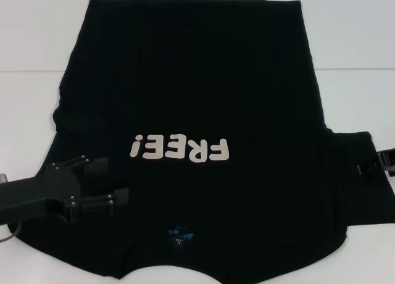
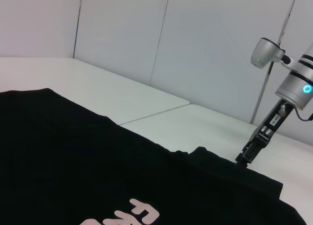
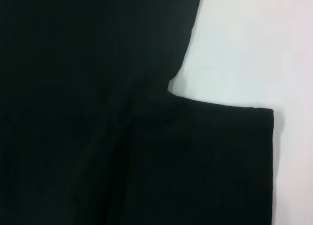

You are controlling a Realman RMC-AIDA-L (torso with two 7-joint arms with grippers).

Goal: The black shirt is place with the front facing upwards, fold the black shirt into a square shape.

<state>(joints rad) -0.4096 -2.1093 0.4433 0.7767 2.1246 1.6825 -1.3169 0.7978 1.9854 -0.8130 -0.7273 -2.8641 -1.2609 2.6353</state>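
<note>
Lying flat on the white counter point(image 1: 358, 43), the large plain black short-sleeved cloth shirt point(image 1: 191, 92) faces front up, with its off-white "FREE!" lettering point(image 1: 179, 149) reading upside down from my head view. Its small blue neck label point(image 1: 180, 234) sits at the collar nearest my body, and the hem lies at the far side.

Hidden or cut off:
- The near edge of the shirt runs out of the head view at the collar.
- The sleeve on my left is largely covered by my left arm and hand.
- The right wrist view shows only black cloth, the armpit notch and the square end of the sleeve on my right point(image 3: 230, 156) against the counter; none of my own fingers appear there.
- My right hand point(image 1: 384, 160) is cut off at the edge of the head view.

Hand state:
- My left hand point(image 1: 106, 182) is over the shirt's left shoulder area, fingers apart, with nothing between them. I cannot tell whether the fingertips touch the cloth.
- My right hand, also seen from the left wrist view point(image 2: 243, 160), is at the outer edge of the sleeve on my right, tips down at the cloth. I cannot tell whether its fingers are apart or together.
</note>
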